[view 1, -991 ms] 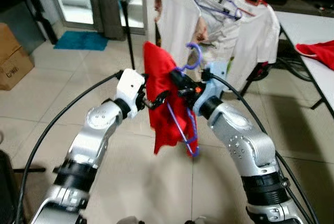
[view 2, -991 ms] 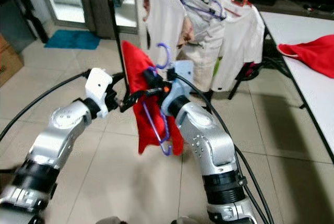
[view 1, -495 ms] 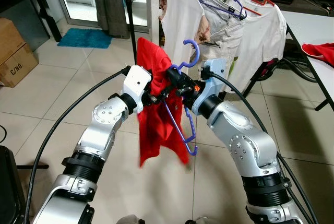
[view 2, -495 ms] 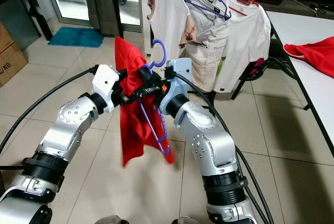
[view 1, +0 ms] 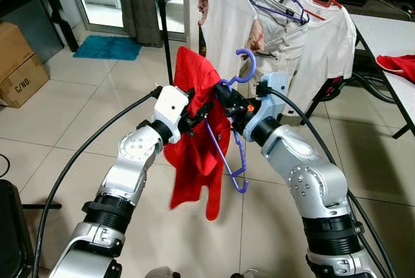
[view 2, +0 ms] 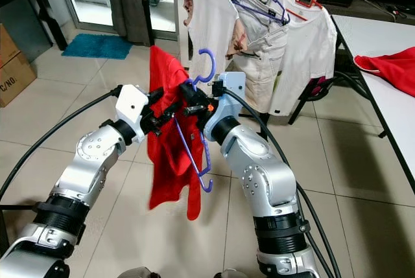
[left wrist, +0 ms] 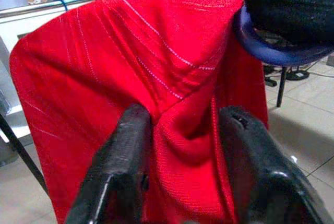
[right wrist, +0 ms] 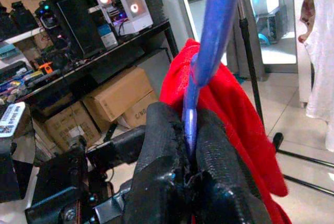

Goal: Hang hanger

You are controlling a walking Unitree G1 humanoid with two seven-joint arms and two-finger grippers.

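Above the tiled floor (view 1: 58,109), in front of a rack of white shirts (view 1: 279,25), the right claw (view 1: 228,101) is clamped on the neck of a purple hanger (view 1: 227,151) that carries a red garment (view 1: 194,148). The left claw (left wrist: 182,145) has its fingers (left wrist: 122,166) spread narrowly around a fold of the red cloth, seemingly pinching it, though the grip is hard to judge.
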